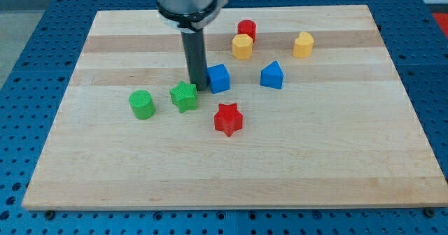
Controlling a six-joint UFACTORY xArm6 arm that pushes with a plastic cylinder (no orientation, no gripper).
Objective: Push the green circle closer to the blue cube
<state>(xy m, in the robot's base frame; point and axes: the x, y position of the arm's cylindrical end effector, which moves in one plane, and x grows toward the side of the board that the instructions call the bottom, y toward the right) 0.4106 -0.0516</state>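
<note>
The green circle (142,104) stands on the wooden board (231,172) at the view's left. The blue cube (219,78) sits right of centre-top. My tip (201,88) is down on the board, between the green star (184,96) and the blue cube, right beside the cube's left side. The green star lies between the green circle and my tip. The green circle is apart from my tip, about a star's width further left.
A red star (228,119) lies below the blue cube. A blue triangular block (272,75) sits to the cube's right. A red cylinder (246,30), a yellow block (242,46) and another yellow block (303,45) stand near the top.
</note>
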